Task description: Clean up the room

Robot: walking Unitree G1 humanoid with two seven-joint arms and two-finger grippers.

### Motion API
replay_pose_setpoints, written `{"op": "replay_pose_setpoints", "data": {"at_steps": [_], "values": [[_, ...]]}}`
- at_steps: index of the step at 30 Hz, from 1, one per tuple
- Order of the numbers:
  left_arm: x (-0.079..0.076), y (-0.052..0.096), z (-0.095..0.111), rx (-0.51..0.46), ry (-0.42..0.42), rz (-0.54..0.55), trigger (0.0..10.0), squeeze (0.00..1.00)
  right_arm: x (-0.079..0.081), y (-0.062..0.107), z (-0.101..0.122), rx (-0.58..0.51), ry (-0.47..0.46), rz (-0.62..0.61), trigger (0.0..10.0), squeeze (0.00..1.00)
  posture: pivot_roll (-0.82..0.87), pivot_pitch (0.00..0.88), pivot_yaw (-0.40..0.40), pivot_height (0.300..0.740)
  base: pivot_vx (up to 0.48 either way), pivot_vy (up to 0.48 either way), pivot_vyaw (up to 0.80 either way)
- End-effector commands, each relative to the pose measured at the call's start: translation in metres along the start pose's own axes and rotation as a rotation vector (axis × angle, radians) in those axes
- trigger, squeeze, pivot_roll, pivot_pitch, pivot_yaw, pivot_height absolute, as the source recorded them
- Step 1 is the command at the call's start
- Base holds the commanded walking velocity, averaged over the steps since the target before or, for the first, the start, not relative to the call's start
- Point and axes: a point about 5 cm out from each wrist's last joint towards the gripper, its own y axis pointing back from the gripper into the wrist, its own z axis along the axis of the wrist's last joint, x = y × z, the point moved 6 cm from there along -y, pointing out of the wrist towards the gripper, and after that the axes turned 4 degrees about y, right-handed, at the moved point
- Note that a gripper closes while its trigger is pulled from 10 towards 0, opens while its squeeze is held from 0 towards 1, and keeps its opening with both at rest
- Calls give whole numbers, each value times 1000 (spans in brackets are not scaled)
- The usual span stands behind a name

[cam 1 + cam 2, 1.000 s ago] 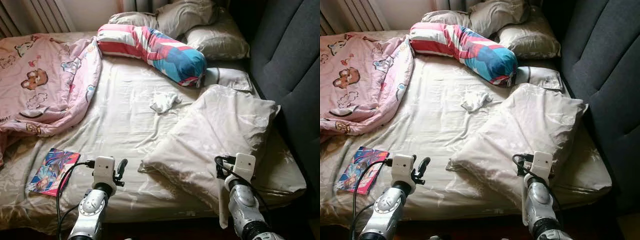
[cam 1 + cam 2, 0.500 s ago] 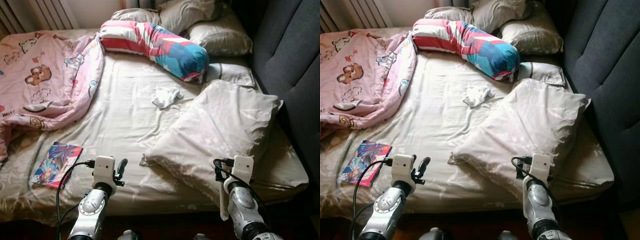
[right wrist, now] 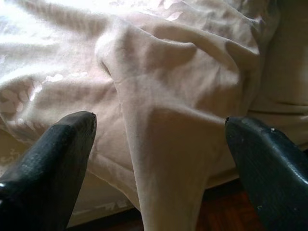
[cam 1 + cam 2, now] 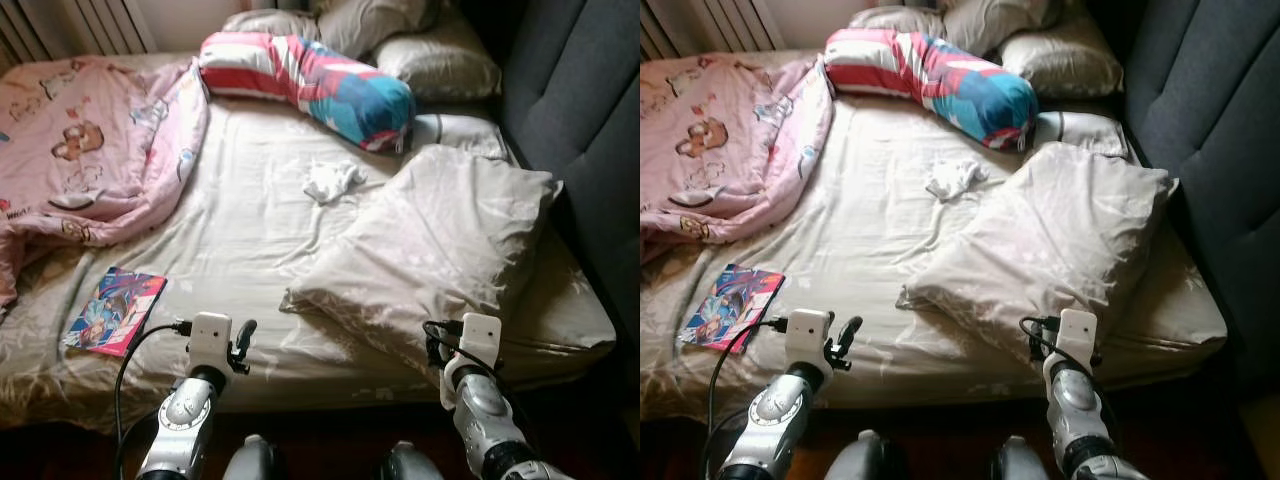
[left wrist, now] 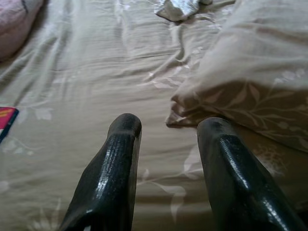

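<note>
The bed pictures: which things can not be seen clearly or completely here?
- Book: head views, cover art too small to read.
- Pink blanket: cut off by the left edge.
- White cloth: crumpled, what it is cannot be told.
- Grey pillows: partly hidden behind the striped bolster, cut by the top edge.

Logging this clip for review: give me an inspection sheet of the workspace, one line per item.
Surface: bed with a rumpled beige sheet.
Job's things: large beige pillow lying askew near the bed's right edge, one corner hanging over the front edge; pink blanket bunched at the left; small white cloth mid-bed; comic book flat near the front left.
Clutter: striped bolster and more pillows at the head.
Grippers: left gripper open, held over the sheet; right gripper open, fingers either side of the pillow's hanging corner.
Cables: black cable looping from the left wrist.
Surroundings: dark upholstered headboard at the right.
</note>
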Motion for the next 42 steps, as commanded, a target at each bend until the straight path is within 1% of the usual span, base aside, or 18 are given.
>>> {"op": "replay_pose_setpoints", "data": {"at_steps": [1,6,8,13,14,15,17,20,25,29,30,31,32,34,37,40,41,42], "values": [[1,1,-3,17,2,0,10000,0,5,0,-3,18,5,12,10000,0,-7,191,39,662,0,0,0],[0,0,-1,13,1,-4,10000,0,7,2,-6,18,5,16,10000,0,-9,191,40,662,0,0,0],[-1,0,-1,11,2,-5,10000,0,6,3,-8,19,6,17,10000,0,-10,191,40,662,304,0,0],[-2,-1,-1,10,-1,-8,10000,0,1,4,-7,2,-2,-8,10000,0,-8,191,40,662,319,0,0],[-1,0,-1,11,-1,-8,10000,0,-1,4,-6,-8,-6,-19,10000,0,-8,191,40,662,326,0,0],[-1,0,-2,13,-1,-7,10000,0,-5,4,-2,-30,11,-39,10000,0,-8,191,41,662,322,0,0],[-1,1,-2,15,-1,-6,10000,0,-6,3,2,-49,22,-49,10000,0,-9,191,42,662,326,0,0],[-1,1,-4,18,-2,-6,10000,0,-11,2,10,-76,1,-81,10000,0,-6,191,40,662,324,0,0],[-1,1,-4,21,0,-10,10000,0,-14,2,7,-61,0,-98,10000,0,-5,191,41,662,245,0,0],[-1,1,-5,27,-3,-9,10000,0,-18,3,1,-38,-15,-123,10000,0,-2,191,43,662,0,0,0],[-1,2,-6,29,-4,-10,10000,0,-20,4,0,-35,-20,-134,10000,0,-2,191,43,662,0,0,0],[-1,2,-6,31,-5,-12,10000,0,-27,5,-3,-26,-24,-168,10000,0,0,193,43,662,0,0,0],[-1,2,-6,31,-5,-12,10000,0,-28,5,-3,-24,-25,-176,10000,0,0,193,43,662,0,0,0],[-1,2,-7,32,-5,-12,10000,0,-32,6,-5,-19,-48,-197,10000,0,0,194,43,662,0,0,0],[0,4,-8,38,-7,-12,10000,0,-44,8,-10,6,-113,-256,10000,0,4,195,46,662,0,0,0],[0,4,-9,39,-8,-11,10000,0,-44,8,-11,7,-130,-256,10000,8,7,195,47,662,0,0,0],[1,4,-9,39,-8,-11,10000,0,-44,8,-11,10,-130,-255,10000,322,7,196,47,662,0,0,0],[1,4,-9,39,-9,-11,10000,0,-44,7,-11,15,-128,-255,10000,369,10,196,50,662,0,0,0]]}}
